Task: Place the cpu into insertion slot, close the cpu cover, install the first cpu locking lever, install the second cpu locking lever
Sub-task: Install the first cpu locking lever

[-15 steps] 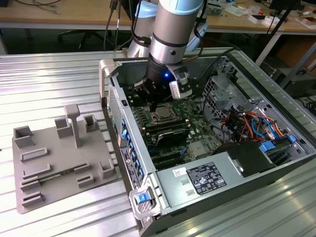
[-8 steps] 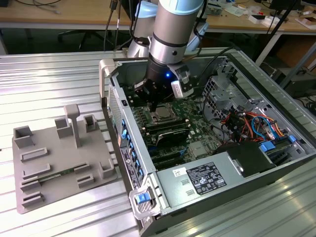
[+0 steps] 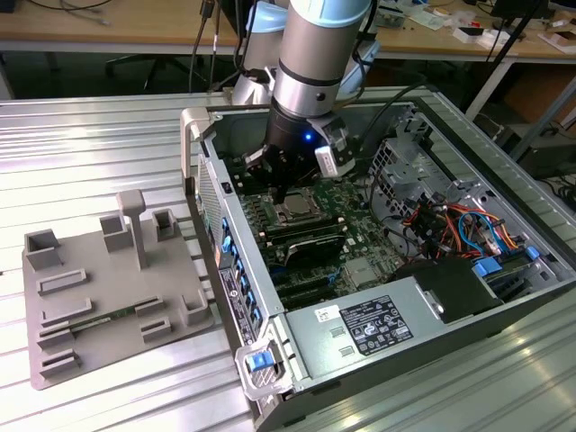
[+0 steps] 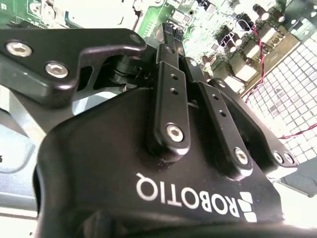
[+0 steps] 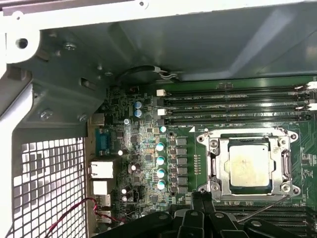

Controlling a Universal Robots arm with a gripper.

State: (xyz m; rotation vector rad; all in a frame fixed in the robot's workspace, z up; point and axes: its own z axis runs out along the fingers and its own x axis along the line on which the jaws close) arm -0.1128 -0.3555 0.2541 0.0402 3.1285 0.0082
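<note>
The cpu (image 5: 249, 166), a silver-grey square, lies in the insertion slot (image 5: 213, 163) on the green motherboard. The cpu cover (image 5: 224, 168), a silver frame, lies flat over the chip's edges. A thin wire lever (image 5: 265, 207) runs along the socket's side nearest my fingers, slightly sprung away from it. My gripper (image 5: 202, 194) hangs just beside that side of the socket, its two black fingers pressed together with nothing between them. In the exterior view the gripper (image 3: 282, 192) hovers right over the socket (image 3: 295, 211). The second wrist view shows the shut fingers (image 4: 168, 37) from behind.
The open computer case (image 3: 236, 270) lies on a ribbed metal table. Black RAM slots (image 5: 233, 106) run beside the socket, and capacitors (image 5: 160, 166) stand near it. A power supply (image 3: 369, 328) and coloured cables (image 3: 450, 225) fill the exterior view's right. A grey fixture tray (image 3: 99, 297) sits at its left.
</note>
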